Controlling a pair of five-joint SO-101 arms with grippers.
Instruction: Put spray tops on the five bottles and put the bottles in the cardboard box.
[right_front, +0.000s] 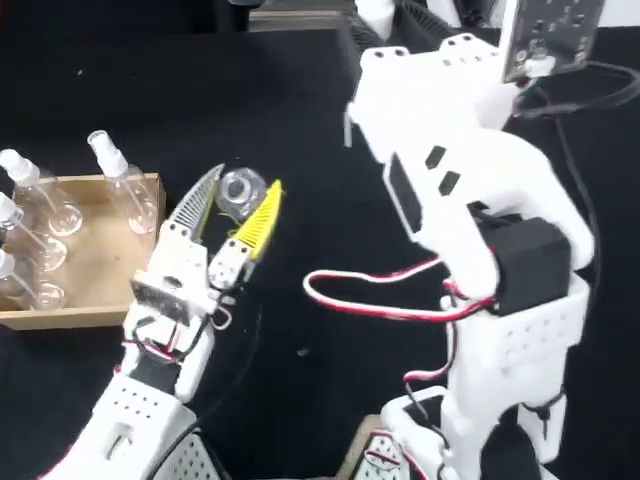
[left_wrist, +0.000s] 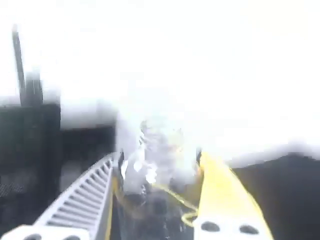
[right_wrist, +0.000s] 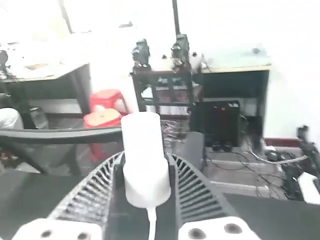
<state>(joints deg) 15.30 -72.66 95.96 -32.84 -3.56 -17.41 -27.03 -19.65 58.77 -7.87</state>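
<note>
My left gripper (right_front: 245, 181) is held above the black table, just right of the cardboard box (right_front: 100, 285). It is shut on a clear bottle (right_front: 240, 193) with no spray top on it, gripped between the grey and the yellow finger. In the left wrist view the bottle (left_wrist: 157, 142) sits blurred between the fingers of that gripper (left_wrist: 157, 159). My right gripper (right_wrist: 146, 161) is shut on a white spray top (right_wrist: 144, 137), which stands upright with its thin tube hanging below. Several clear bottles (right_front: 128, 190) with spray tops stand in the box.
The right arm's (right_front: 470, 200) bulky white body rises over the right half of the table, with a red and white cable (right_front: 370, 300) looping from it. Black table (right_front: 300, 120) stretches behind and between the arms. The box lies against the left edge.
</note>
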